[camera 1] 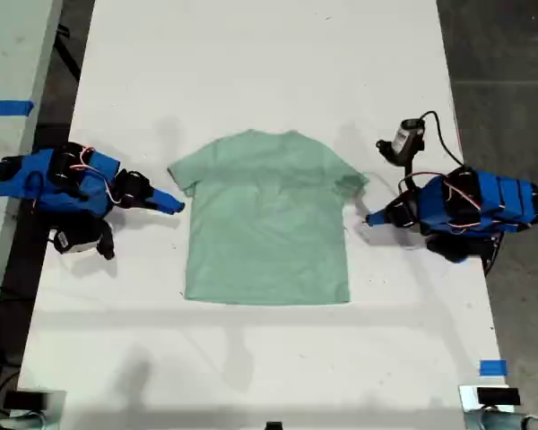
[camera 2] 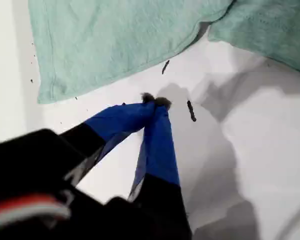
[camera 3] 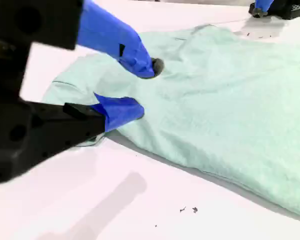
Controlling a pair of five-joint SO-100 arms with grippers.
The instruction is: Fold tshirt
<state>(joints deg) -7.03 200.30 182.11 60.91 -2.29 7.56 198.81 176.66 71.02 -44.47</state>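
Centrally, the tshirt [camera 1: 267, 224] lies flat on the white desk [camera 1: 251, 63] between both arms. My first claw [camera 2: 155, 101] is clenched, empty, beside a sleeve. My second claw [camera 3: 140, 90] gapes, released, over a sleeve.

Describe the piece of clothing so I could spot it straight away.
Find the long white table. At its middle, between the two blue arms, lies the tshirt, spread flat. It is the only cloth there: pale mint green, short-sleeved, round-necked, no print, and wider than either arm.
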